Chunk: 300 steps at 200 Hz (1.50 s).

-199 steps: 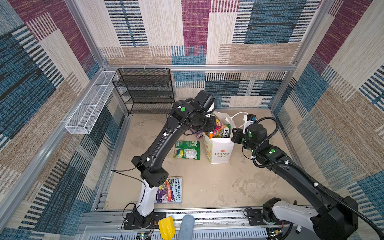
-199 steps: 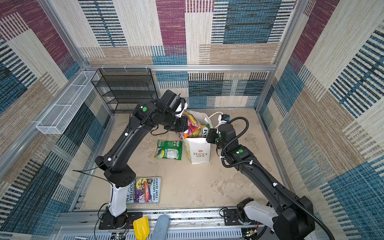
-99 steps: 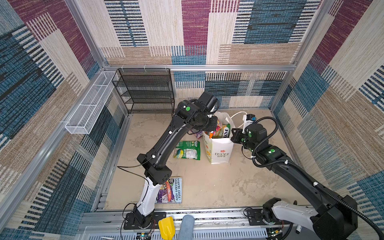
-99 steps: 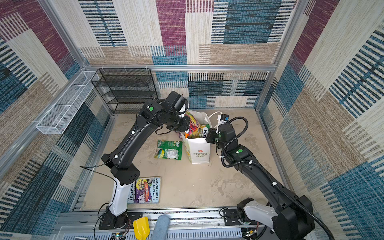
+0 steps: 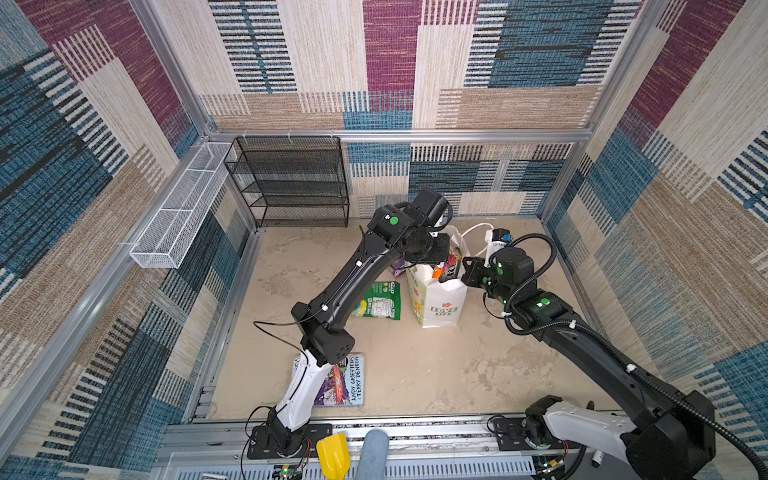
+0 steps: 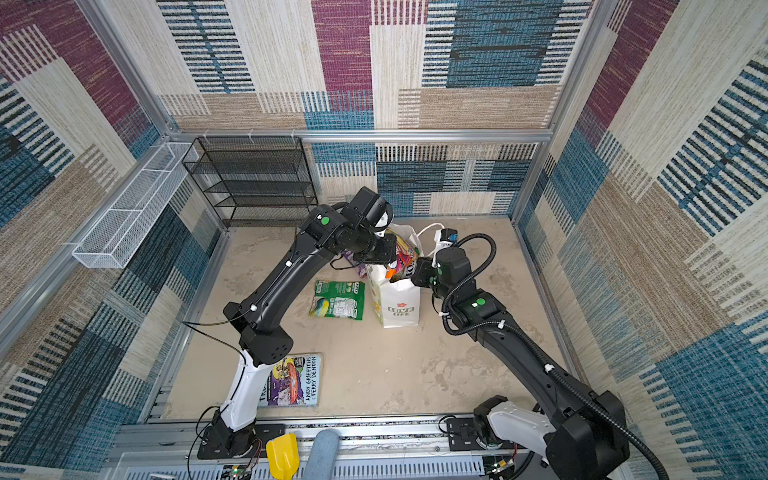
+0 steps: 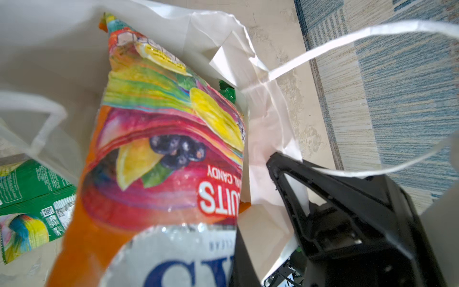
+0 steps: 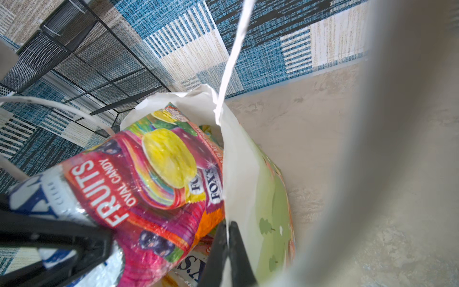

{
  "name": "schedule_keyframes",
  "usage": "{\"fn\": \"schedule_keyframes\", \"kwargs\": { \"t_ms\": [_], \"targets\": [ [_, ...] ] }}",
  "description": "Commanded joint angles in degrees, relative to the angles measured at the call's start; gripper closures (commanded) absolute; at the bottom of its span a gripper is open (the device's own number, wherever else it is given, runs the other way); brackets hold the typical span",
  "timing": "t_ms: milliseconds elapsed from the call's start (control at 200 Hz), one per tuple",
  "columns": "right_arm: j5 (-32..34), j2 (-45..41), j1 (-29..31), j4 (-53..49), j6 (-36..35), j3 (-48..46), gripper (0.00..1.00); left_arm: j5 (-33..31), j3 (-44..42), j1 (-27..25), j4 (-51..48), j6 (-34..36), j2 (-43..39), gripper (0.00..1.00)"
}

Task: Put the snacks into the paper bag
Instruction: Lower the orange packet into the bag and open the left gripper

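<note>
- The left jaws are closing narrowly on the silvery end of a red-and-orange "FRUITS" candy packet (image 7: 161, 149). They are holding it tilted over the bag's mouth, and its other end is reaching in among the white walls.
- The right jaws are pinching shut on the right-hand rim of the paper bag (image 5: 436, 299). In the right wrist view the white paper is showing between the closed tips.
- The bag is standing upright on the tabletop (image 5: 415, 374), toward the far side and between the two arms. More "FOX'S" packets (image 8: 213, 188) are showing inside it beneath the held one.
- A green packet (image 5: 378, 300) is lying flat on the tabletop just left of the bag.
- A purple packet (image 5: 397, 268) is peeking out behind the left arm, at the bag's far-left corner.
- A paperback book (image 5: 345, 382) is lying flat near the front edge, partly under the left arm and well apart from the bag.
</note>
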Motion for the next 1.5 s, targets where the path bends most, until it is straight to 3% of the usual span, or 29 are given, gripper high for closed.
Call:
{"fn": "schedule_keyframes", "kwargs": {
  "t_ms": [0, 335, 671, 826, 1067, 1497],
  "targets": [
    [-2.17, 0.71, 0.05, 1.11, -0.57, 0.22, 1.0, 1.67, 0.25, -0.12, 5.25, -3.66, -0.55, 1.0],
    [-2.25, -0.13, 0.06, 1.25, -0.52, -0.06, 1.0, 1.92, -1.11, -1.06, 6.58, -6.04, -0.81, 1.0],
    [-2.8, -0.08, 0.04, 1.24, -0.57, 0.05, 0.99, -5.59, -10.39, -2.31, 6.56, -5.05, -2.99, 1.0],
    [-2.76, 0.25, 0.05, 1.27, -0.63, 0.05, 0.99, -3.81, -8.84, -2.63, 6.56, -4.61, -2.0, 0.85],
    [-2.93, 0.12, 0.04, 1.21, -0.75, 0.14, 0.99, -8.5, -10.58, -5.23, 6.56, -3.54, -6.42, 0.6],
    [-3.19, 0.12, 0.0, 1.15, -0.74, 0.14, 0.98, -16.71, -11.27, -7.53, 4.86, -0.29, -8.68, 0.59]
  ]
}}
